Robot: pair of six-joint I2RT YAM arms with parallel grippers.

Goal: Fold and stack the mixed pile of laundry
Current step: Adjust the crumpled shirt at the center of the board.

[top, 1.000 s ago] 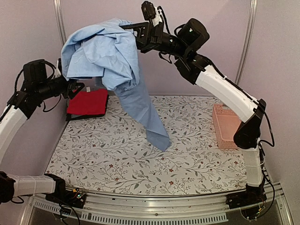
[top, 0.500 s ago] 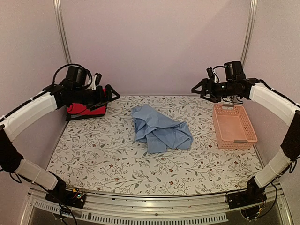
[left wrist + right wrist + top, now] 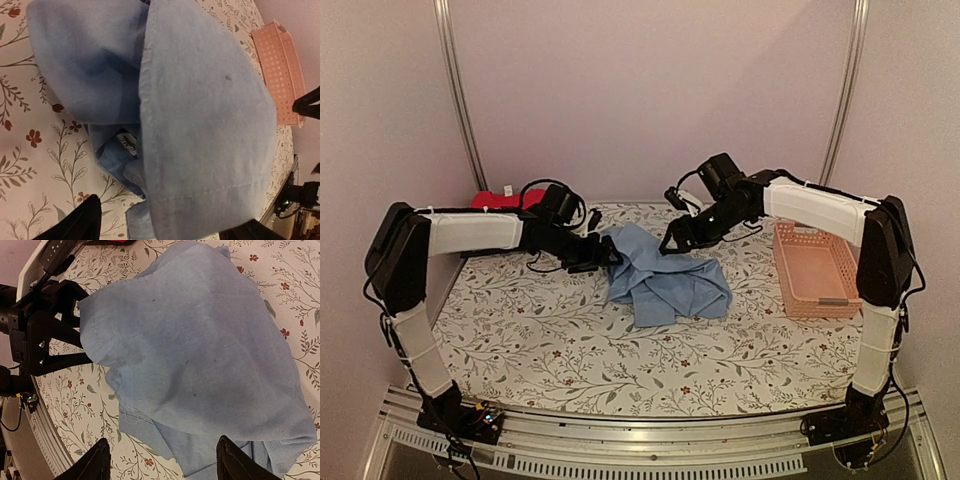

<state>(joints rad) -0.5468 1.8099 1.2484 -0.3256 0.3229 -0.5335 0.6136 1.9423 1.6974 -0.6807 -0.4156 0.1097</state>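
Observation:
The light blue shirt [image 3: 665,278] lies crumpled on the middle of the floral tablecloth [image 3: 560,340]. My left gripper [image 3: 607,254] is low at the shirt's left edge. In the left wrist view this gripper [image 3: 165,225] is open, its fingers wide apart with a fold of the shirt [image 3: 200,125] lying between them. My right gripper [image 3: 673,241] is at the shirt's far edge. It is open too [image 3: 162,455], fingers spread over the shirt [image 3: 200,350] and gripping nothing. The red garment [image 3: 506,198] lies folded at the back left.
A pink slatted basket [image 3: 817,265] stands at the right side of the table, also visible from the left wrist [image 3: 280,65]. The two grippers face each other across the shirt, a hand's width apart. Walls close the back and both sides.
A second ago the right gripper held the shirt high. It has let go, and the shirt now lies crumpled on the table. Both arms have come down to its edges.

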